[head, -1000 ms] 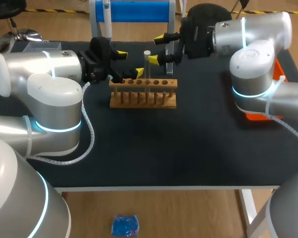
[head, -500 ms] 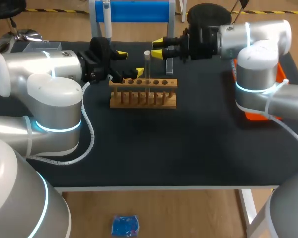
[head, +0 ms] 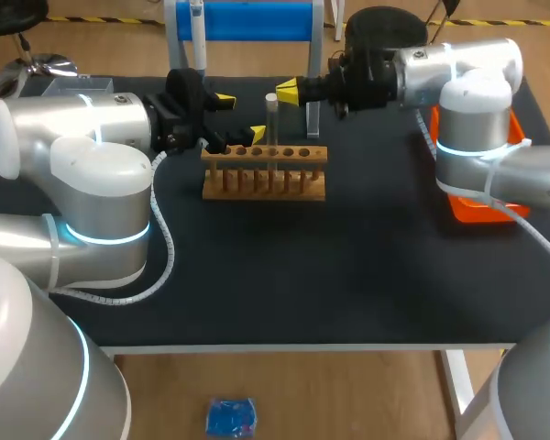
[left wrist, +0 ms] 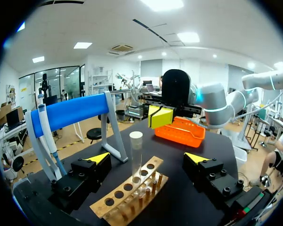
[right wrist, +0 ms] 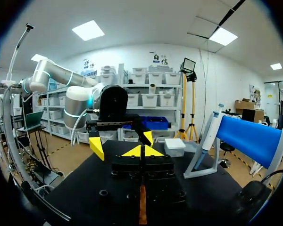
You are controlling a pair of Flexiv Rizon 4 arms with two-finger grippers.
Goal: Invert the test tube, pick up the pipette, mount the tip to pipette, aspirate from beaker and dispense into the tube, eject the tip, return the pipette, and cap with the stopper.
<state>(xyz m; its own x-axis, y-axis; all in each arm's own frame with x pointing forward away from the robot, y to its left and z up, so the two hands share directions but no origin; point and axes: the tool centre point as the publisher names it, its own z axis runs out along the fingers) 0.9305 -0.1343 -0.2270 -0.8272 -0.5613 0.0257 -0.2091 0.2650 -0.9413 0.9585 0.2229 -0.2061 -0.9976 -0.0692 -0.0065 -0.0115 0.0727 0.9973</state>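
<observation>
Upright in the slotted wooden rack [head: 265, 171] on the counter, the clear glass test tube [head: 271, 121] stands just beyond the left gripper [left wrist: 151, 157]'s wide fingers (right gripper [right wrist: 140, 150] pinched shut behind it), so a left grasp from here would close short of the tube.

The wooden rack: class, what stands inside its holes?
One test tube stands upright in a hole of the wooden rack; the other holes along the top look empty. What the tube holds cannot be made out, and its lower end is hidden inside the rack.
</observation>
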